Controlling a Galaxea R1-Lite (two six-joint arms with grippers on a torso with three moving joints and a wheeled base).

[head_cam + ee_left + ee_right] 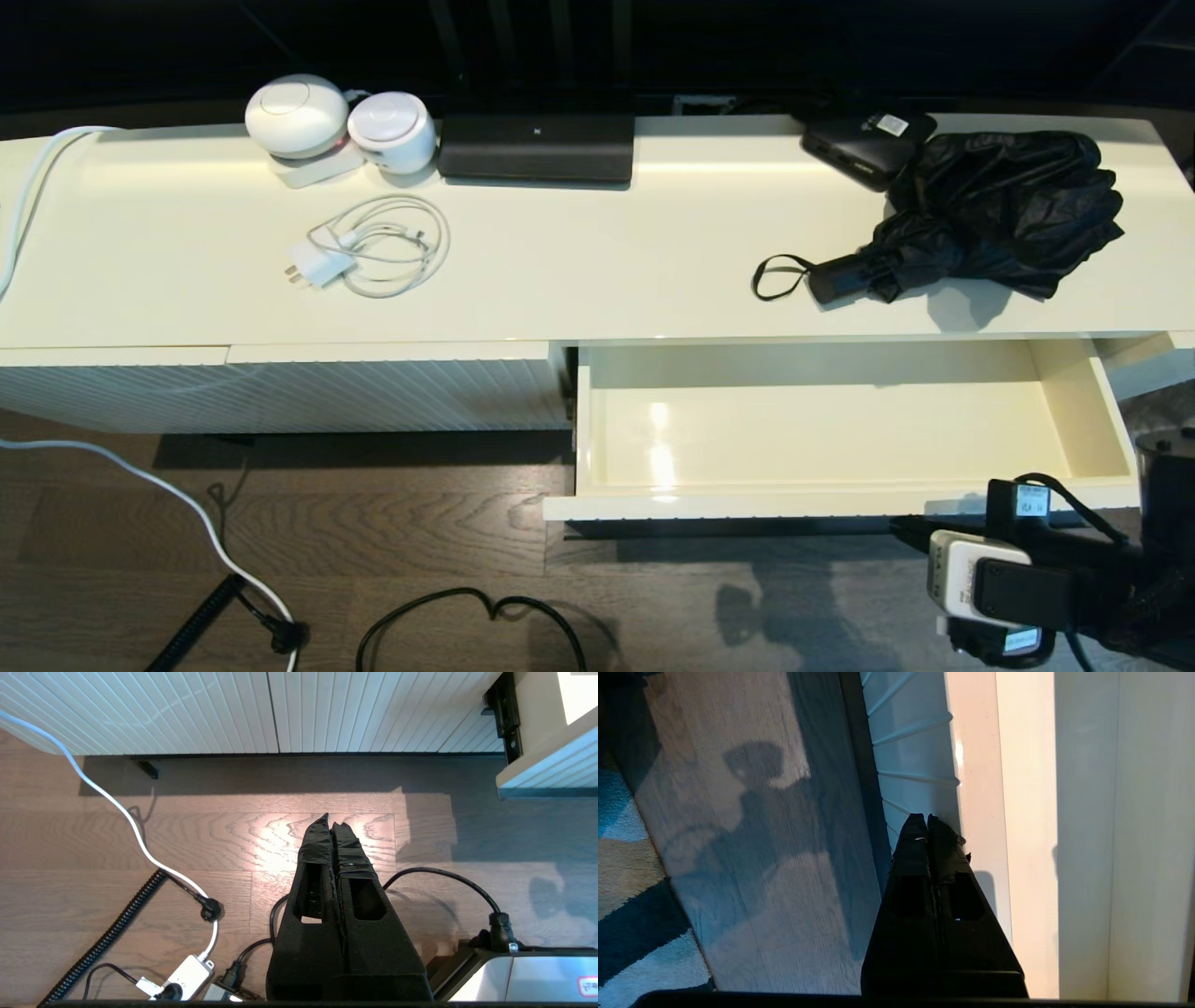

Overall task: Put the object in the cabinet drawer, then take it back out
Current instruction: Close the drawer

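The black folding umbrella (999, 210) lies on the cabinet top at the right, its stubby handle (845, 277) and thin wrist loop (780, 277) pointing left. Below it the cream drawer (840, 504) stands pulled out with nothing inside. My right gripper (901, 530) is shut and holds nothing; it sits low by the drawer's front near its right end. In the right wrist view the right gripper (927, 819) has its tips just at the ribbed drawer front (915, 765). My left gripper (332, 820) hangs shut over the wooden floor, left of the drawer's corner (546, 765).
On the cabinet top are two white round devices (297, 114), a long black box (537, 147), a white charger with coiled cable (373, 247) and a small black box with a white label (864, 140) touching the umbrella. Cables (467, 616) cross the floor. A closed ribbed panel (280, 392) sits left.
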